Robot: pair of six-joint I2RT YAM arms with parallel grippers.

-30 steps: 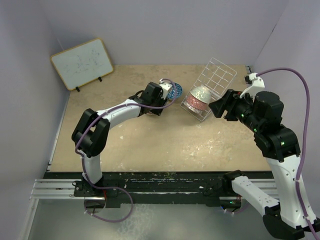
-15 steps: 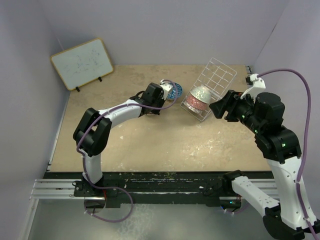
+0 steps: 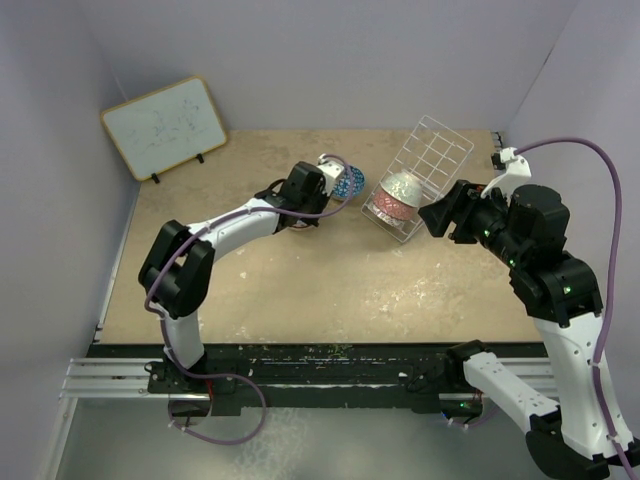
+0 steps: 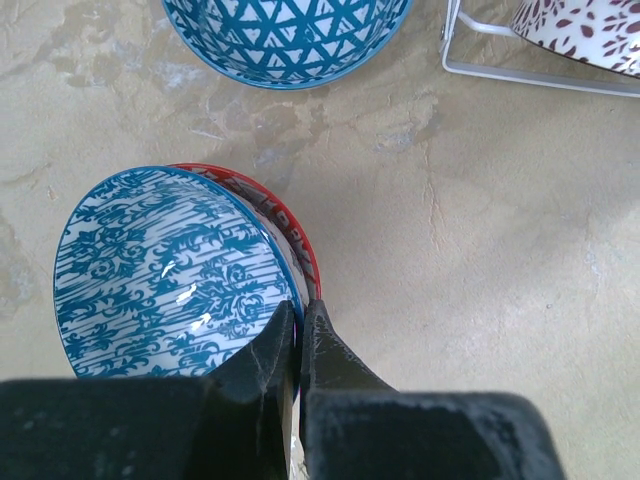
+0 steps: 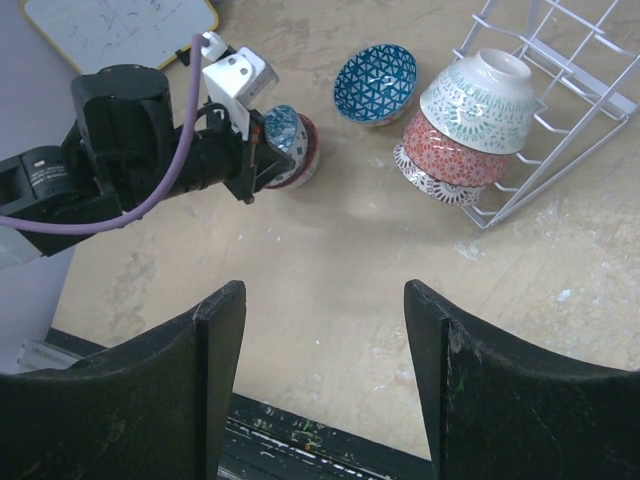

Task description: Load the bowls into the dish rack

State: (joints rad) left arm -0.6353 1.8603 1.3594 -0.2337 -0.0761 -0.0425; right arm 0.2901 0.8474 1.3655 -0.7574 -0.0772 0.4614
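Note:
My left gripper [image 4: 297,318] is shut on the rim of a bowl [image 4: 170,275] with a blue floral inside and a red bowl beneath it. It holds the bowl tilted on edge, low over the table; the bowl also shows in the right wrist view [image 5: 292,143]. A blue triangle-patterned bowl [image 4: 285,35] lies just beyond it, seen too in the right wrist view [image 5: 375,82]. The white wire dish rack [image 3: 432,158] holds three nested bowls [image 5: 455,140] on their sides. My right gripper [image 5: 325,295] is open and empty, raised to the right of the rack [image 5: 565,95].
A framed whiteboard [image 3: 165,125] leans at the back left corner. Purple walls close in the table on the left, back and right. The rack's wire foot [image 4: 520,78] and a leaf-patterned bowl [image 4: 590,25] lie to the right of the left gripper.
The left arm's elbow has swung a little to the left and its gripper has closed on the bowl. The right arm has barely moved.

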